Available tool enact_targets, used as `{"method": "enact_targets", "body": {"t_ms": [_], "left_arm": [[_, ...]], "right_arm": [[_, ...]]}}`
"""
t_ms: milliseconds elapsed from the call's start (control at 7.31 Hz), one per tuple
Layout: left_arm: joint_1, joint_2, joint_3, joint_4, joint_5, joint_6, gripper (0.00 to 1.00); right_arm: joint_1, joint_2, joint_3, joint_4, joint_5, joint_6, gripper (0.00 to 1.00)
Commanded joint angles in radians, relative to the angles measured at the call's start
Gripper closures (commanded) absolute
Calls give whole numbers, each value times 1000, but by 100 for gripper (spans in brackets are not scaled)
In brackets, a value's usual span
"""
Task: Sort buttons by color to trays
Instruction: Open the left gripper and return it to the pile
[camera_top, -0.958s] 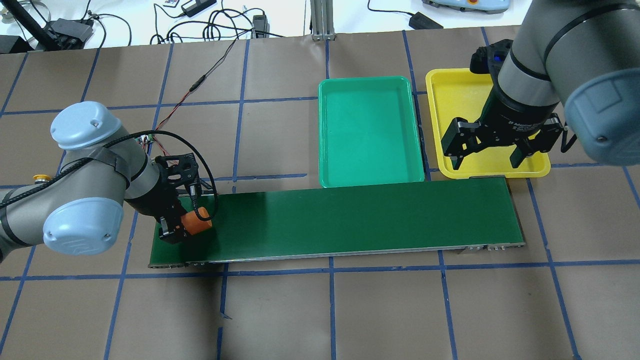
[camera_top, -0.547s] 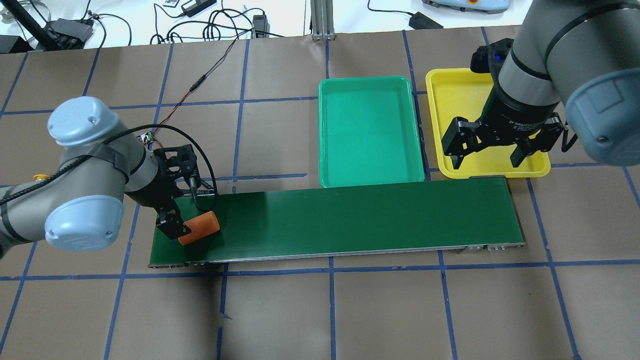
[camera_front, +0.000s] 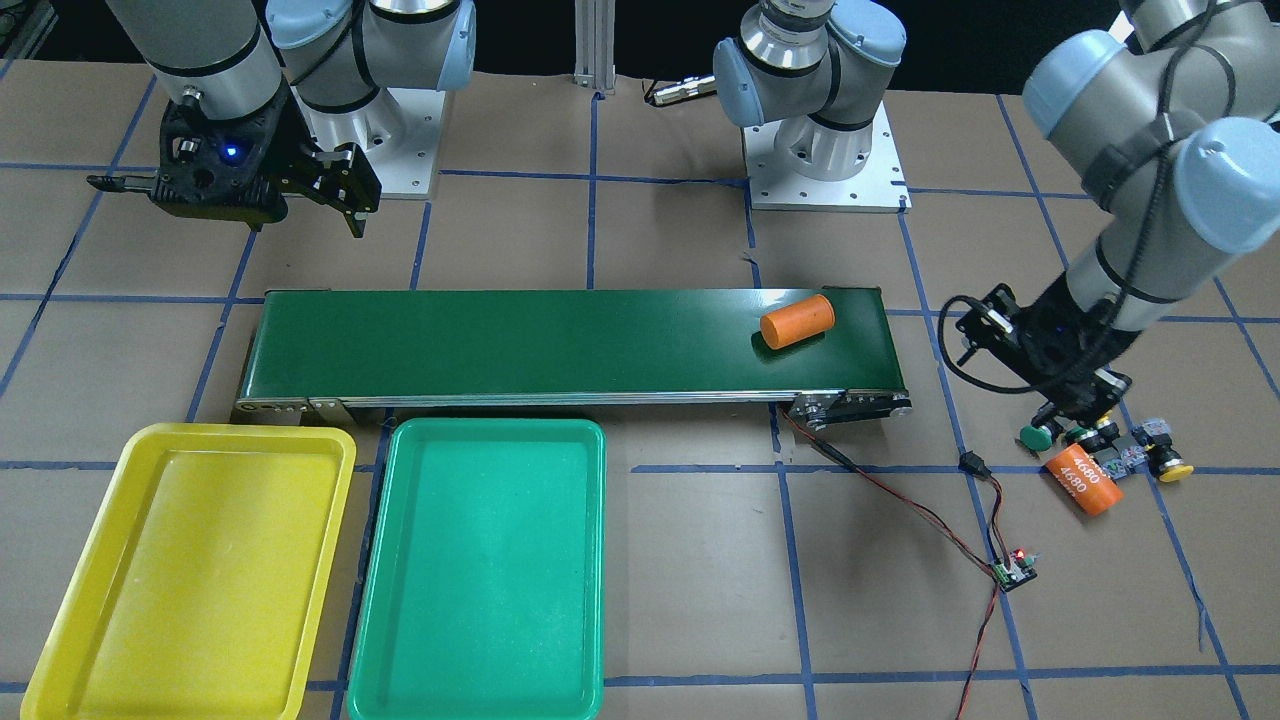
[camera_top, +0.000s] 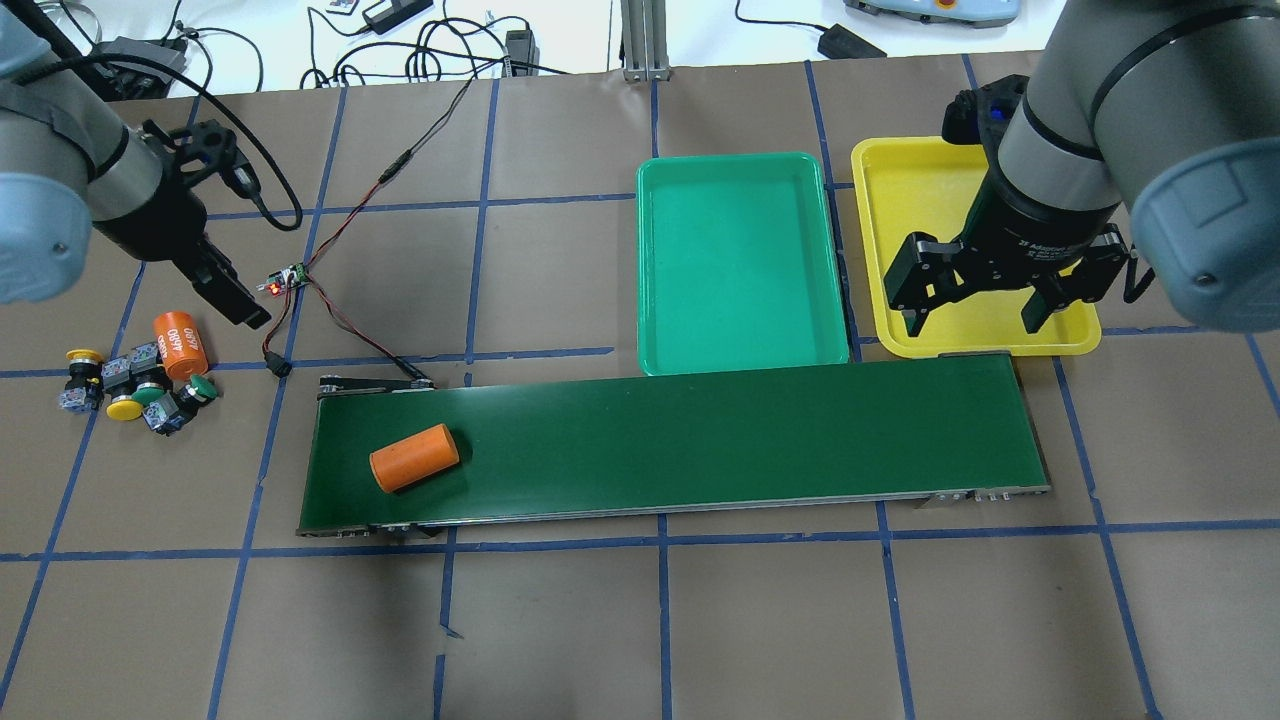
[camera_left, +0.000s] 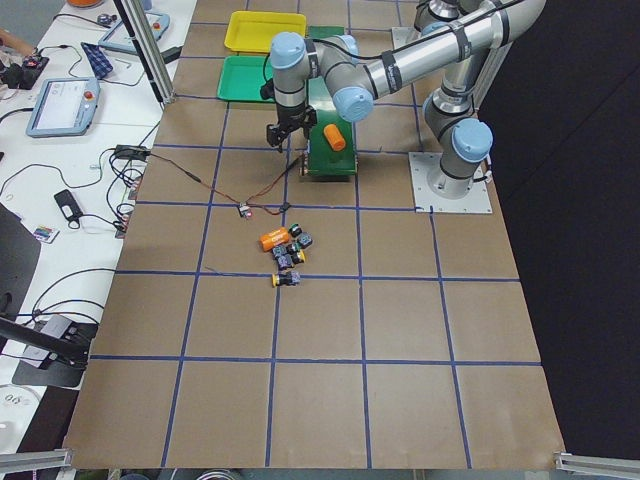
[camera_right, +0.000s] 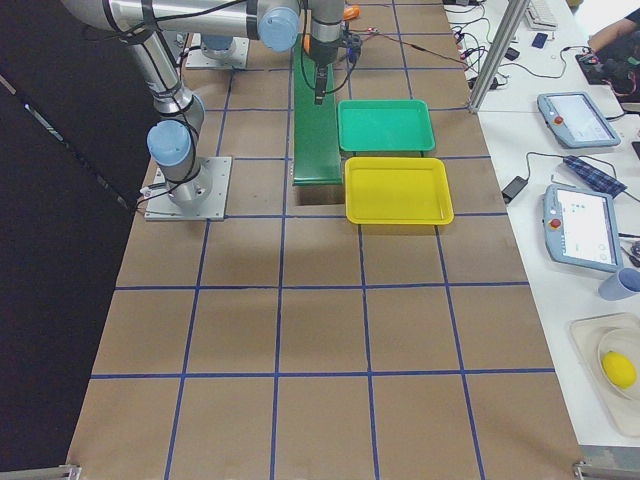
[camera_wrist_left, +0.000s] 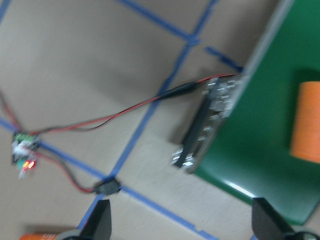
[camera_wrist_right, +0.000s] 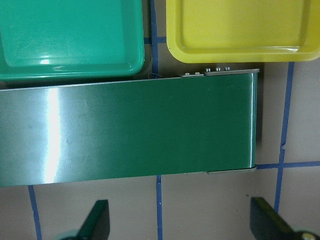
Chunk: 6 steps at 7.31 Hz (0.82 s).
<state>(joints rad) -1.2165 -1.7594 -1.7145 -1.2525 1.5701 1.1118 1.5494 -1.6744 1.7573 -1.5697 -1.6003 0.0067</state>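
Four buttons lie in a cluster on the table left of the belt: two yellow-capped (camera_top: 85, 355) (camera_top: 123, 408) and two green-capped (camera_top: 203, 385) (camera_top: 150, 397). They also show in the front view (camera_front: 1033, 437). My left gripper (camera_top: 235, 300) is open and empty, above the table between the cluster and the belt's end; the wrist view shows its fingertips (camera_wrist_left: 97, 222) wide apart. My right gripper (camera_top: 975, 318) is open and empty high above the right end of the belt. The green tray (camera_top: 740, 260) beside it holds nothing.
An orange cylinder (camera_top: 414, 457) lies on the left end of the dark-green conveyor belt (camera_top: 700, 440). A second orange cylinder marked 4680 (camera_top: 180, 345) lies among the buttons. A small circuit board (camera_top: 283, 282) with red-black wires lies near my left gripper.
My left gripper let go of the orange cylinder on the belt, then lifted and swung back-left off the belt towards the button cluster. The right arm has not moved.
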Motion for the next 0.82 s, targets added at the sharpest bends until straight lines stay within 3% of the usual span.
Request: {"method": "enact_targets", "body": {"t_ms": [0, 137, 274, 411, 684], "left_arm": [[55, -180, 168, -1, 62, -343, 0], [99, -240, 194, 1, 61, -553, 0], [153, -277, 182, -1, 54, -629, 0], [181, -317, 167, 8, 54, -660, 0], [215, -368, 139, 146, 59, -669, 0]], "right_arm": [[0, -1, 1, 4, 0, -1, 0], [0, -1, 2, 0, 0, -1, 0], [0, -1, 2, 3, 0, -1, 0], [0, -1, 2, 4, -1, -1, 0], [0, -2, 2, 1, 2, 6, 0]]}}
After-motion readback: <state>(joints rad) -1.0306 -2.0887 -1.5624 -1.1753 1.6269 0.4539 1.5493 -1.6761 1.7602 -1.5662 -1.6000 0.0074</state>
